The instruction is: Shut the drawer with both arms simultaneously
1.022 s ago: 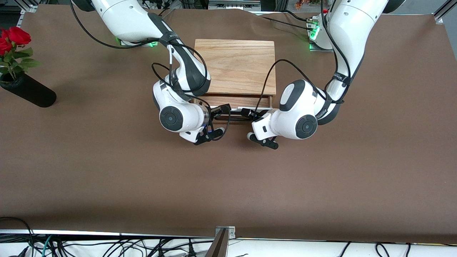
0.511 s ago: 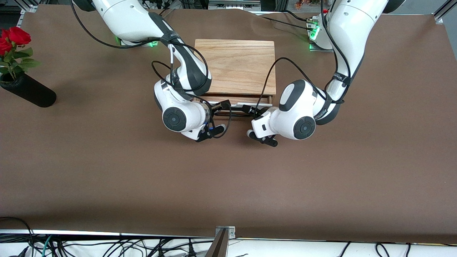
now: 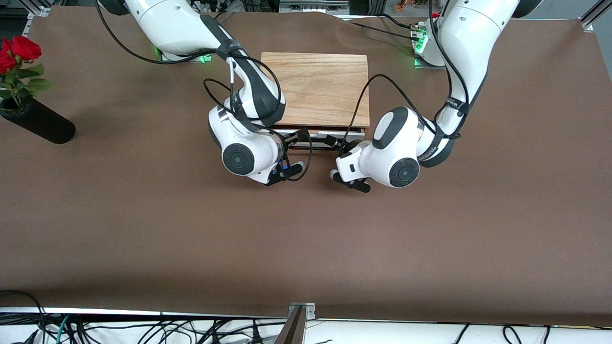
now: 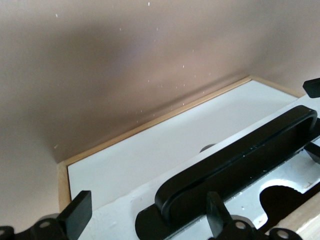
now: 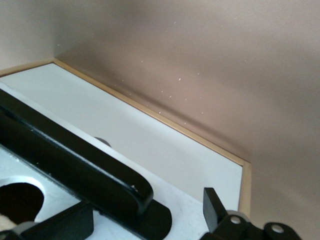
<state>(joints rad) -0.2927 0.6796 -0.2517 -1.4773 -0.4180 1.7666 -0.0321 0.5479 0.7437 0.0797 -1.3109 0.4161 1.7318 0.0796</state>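
The light-oak box (image 3: 315, 88) stands mid-table near the arms' bases. Its drawer's white front (image 3: 353, 136) shows only as a thin strip under the box's top edge, so the drawer is almost fully in. The black bar handle (image 3: 315, 144) runs between both grippers. My right gripper (image 3: 295, 139) is open and straddles one end of the handle (image 5: 75, 160) against the white front (image 5: 165, 150). My left gripper (image 3: 340, 144) is open and straddles the other end of the handle (image 4: 240, 160) against the white front (image 4: 150, 160). My fingers (image 4: 79, 212) do not clamp the bar.
A black vase (image 3: 40, 123) with red roses (image 3: 19, 51) lies at the right arm's end of the table. Black cables loop off both wrists beside the box. The brown table cover (image 3: 306, 239) stretches toward the front camera.
Both grippers have moved toward the box with the drawer front. The strip of open drawer tray has shrunk until almost none shows.
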